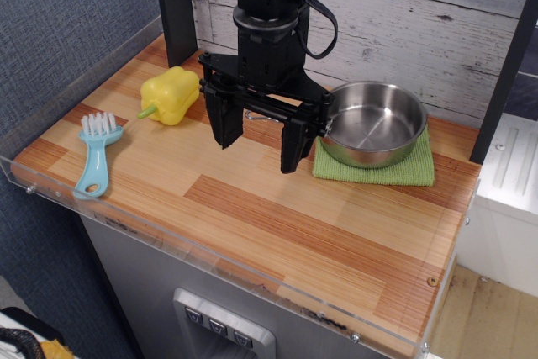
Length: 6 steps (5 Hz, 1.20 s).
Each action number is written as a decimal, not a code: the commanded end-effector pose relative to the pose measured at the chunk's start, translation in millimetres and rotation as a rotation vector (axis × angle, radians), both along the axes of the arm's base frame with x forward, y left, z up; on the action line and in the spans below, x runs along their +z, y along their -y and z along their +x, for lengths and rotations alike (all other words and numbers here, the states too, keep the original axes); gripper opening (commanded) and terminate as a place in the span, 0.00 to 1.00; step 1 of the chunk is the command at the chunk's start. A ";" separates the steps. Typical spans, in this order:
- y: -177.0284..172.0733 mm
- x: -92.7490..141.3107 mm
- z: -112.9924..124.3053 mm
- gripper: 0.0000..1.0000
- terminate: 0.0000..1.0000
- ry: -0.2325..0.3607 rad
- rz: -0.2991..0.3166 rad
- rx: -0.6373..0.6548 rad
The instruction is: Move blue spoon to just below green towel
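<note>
The blue brush [96,155] lies flat at the left end of the wooden table [277,216], white bristled head toward the back, handle with a hole toward the front edge. The green towel [380,171] lies at the right rear, mostly covered by a steel pan [372,124] that stands on it. My black gripper [256,136] hangs over the middle of the table between brush and towel, fingers pointing down and spread apart, empty. It is well to the right of the brush and just left of the towel.
A yellow toy pepper [171,95] sits at the back left, behind the brush. A clear plastic rim [67,199] runs along the left and front table edges. A plank wall [403,23] stands behind.
</note>
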<state>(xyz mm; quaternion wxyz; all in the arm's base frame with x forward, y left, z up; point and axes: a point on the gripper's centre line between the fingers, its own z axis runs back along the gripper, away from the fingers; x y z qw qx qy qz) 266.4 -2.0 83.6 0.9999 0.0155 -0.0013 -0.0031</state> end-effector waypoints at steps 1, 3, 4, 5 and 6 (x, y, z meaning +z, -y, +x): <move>0.0 0.0 0.0 1.00 0.00 0.000 0.000 0.000; -69.1 -11.6 -35.1 1.00 0.00 -0.009 -0.039 0.153; -118.7 -16.9 -52.6 1.00 0.00 0.007 -0.006 0.114; -154.4 -18.1 -57.8 1.00 0.00 0.011 0.009 0.136; -176.1 -17.9 -52.6 1.00 0.00 -0.002 0.038 0.143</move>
